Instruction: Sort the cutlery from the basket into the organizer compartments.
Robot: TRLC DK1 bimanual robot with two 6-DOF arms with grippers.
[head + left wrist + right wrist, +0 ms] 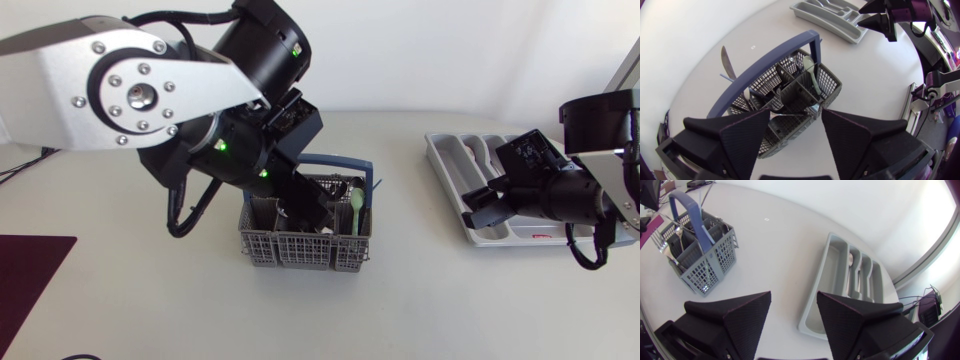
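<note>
White table [450,300], one basket [300,250], one organizer [445,155], left pincer [795,112] and right pincer [794,294] each wide, empty.

We see the table [150,320] under bright, even light from above in the head view, its white top nearly washed out toward the upper right of the frame. The basket [300,245] and our left arm [120,90] cast only soft, faint shadows. In both wrist views the fisheye bends the table's edge, and glare flares beyond the organizer [825,285].
</note>
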